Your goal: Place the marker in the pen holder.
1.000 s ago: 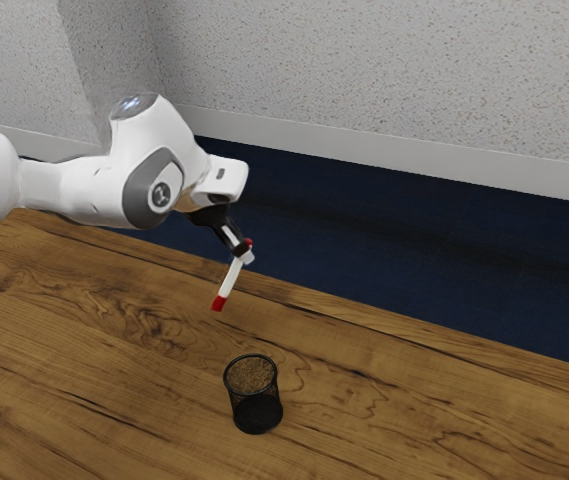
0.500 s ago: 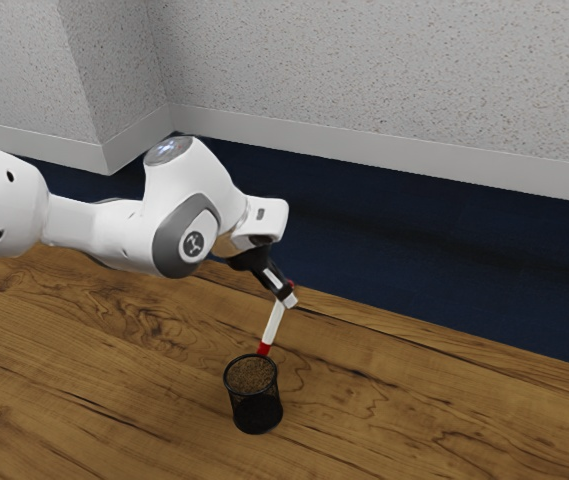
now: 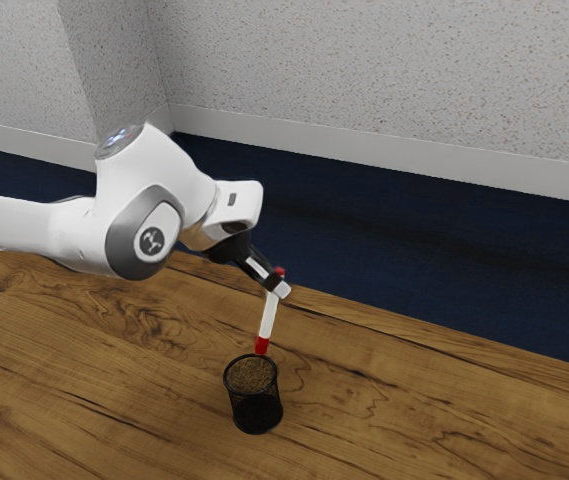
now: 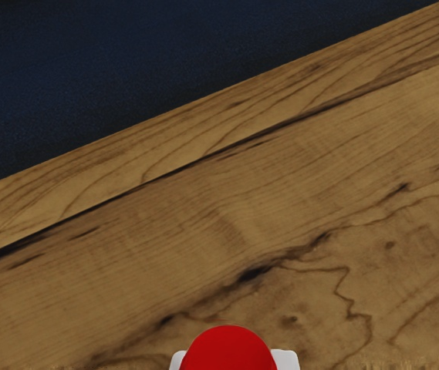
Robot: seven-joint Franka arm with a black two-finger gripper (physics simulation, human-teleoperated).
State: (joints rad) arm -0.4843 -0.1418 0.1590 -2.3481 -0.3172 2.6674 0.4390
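The marker (image 3: 269,315) is being held in the air, its white body being kept nearly upright with a slight lean, one red end being pointed down and the other being carried up by the fingers. It is being gripped from both sides by the gripper (image 3: 280,288), whose pale fingertips (image 4: 285,360) are being seen on either side of the red upper end in the wrist view. The lower end is being held near the rim of the pen holder (image 3: 256,411) (whether right over the opening cannot be told). The hand (image 3: 232,210) is being tilted, its fingers being slanted down toward the exterior view's right. The arm (image 3: 144,225) is being extended from the exterior view's left, its wrist being bent downward over the wooden table (image 3: 94,370). The pen holder is being supported upright by the tabletop.
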